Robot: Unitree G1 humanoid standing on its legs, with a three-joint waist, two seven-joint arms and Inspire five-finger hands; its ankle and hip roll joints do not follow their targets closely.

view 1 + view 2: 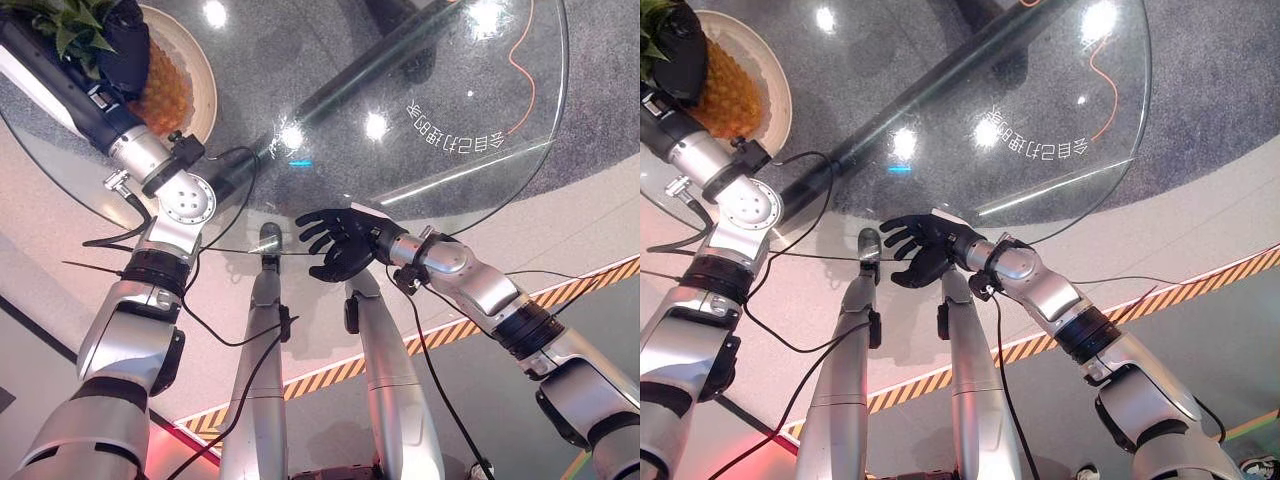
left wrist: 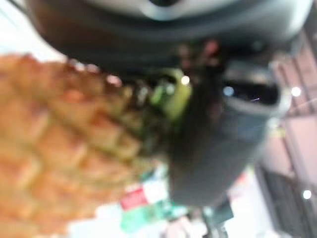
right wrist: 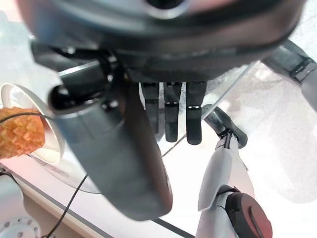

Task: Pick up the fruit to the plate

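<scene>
1. The pineapple (image 1: 165, 85) lay over the plate (image 1: 203, 90) at the far left of the glass table (image 1: 440, 60), its leafy crown (image 1: 70, 25) pointing toward the left edge of the head views.
2. The left hand (image 1: 125, 45) sat right at the crown end, its dark fingers (image 2: 213, 148) wrapped about the fruit where leaves meet body (so the wrist view suggested).
3. The pineapple's long axis ran roughly across the plate, body inward and crown outward.
4. The right hand (image 1: 925, 248) hung well apart at the table's near rim, fingers straight and loose, holding nothing.
5. I judged that setting the fruit down fell to the left hand alone.
</scene>
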